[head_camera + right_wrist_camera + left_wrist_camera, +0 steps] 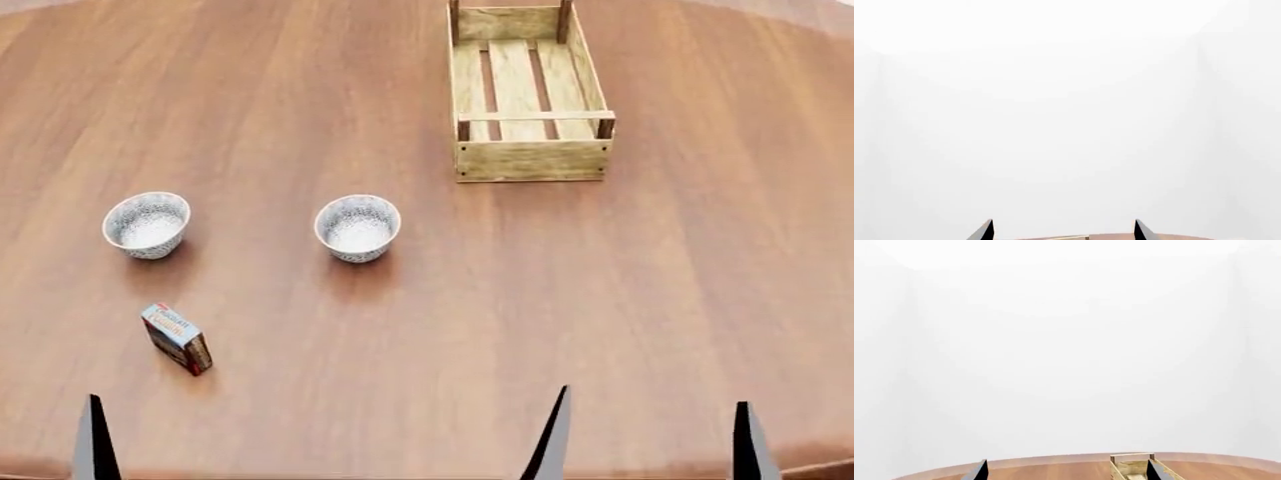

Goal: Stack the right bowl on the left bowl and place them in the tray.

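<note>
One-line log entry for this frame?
phase: pre-grasp | left gripper: open, empty | right gripper: open, empty | left bowl, right bowl: apart, unstacked | tray: empty

Bare simulated room: white walls (1067,340), wooden table (601,300).

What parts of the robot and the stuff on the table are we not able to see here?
- Left claw: head view's bottom edge cuts it off; only one fingertip shows.
- Right claw: only two fingertips rise above that edge; arms unseen.
- Small box: print too small to read in head view.
- Tray: left wrist view shows just one end, partly behind a fingertip.
- Both bowls: missing from both wrist views, which face the white wall.
</note>
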Controlling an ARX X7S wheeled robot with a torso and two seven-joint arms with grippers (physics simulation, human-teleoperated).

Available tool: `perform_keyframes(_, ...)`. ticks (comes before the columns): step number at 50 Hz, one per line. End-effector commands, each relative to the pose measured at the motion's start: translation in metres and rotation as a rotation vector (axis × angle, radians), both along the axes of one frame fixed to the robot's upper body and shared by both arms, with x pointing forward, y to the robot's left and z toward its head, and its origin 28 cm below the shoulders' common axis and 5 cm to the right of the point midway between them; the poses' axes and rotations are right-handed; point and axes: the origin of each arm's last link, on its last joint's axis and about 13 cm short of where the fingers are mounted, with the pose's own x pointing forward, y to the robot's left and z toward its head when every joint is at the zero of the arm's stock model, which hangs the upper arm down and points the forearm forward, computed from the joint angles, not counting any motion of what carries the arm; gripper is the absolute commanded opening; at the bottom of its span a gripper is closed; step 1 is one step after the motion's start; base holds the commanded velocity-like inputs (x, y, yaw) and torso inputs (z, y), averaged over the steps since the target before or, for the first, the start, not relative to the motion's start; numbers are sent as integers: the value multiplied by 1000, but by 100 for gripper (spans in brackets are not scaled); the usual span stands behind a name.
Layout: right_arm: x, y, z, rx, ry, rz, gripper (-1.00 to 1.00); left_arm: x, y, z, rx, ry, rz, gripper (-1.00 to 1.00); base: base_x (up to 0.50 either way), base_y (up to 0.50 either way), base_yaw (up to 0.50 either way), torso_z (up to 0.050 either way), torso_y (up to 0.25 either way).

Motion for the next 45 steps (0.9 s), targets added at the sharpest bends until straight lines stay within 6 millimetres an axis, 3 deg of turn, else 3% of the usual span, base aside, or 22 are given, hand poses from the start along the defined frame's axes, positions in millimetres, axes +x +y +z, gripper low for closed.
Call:
perform_keyframes(1, -2, -2, 3, 2, -35, -14, 100, -3, 2, 4, 3, -29, 8, 100, 0, -500, 0, 0, 0)
perform_keyframes(35, -3, -2, 2, -1, -32, -15, 100, -3, 2, 2, -4, -24, 0, 100, 0, -500, 0, 0, 0)
perform_keyframes(45, -3, 3, 6, -26, -5, 9, 100, -3, 1, 3, 0, -23, -4, 100, 81, 0, 0, 0, 0)
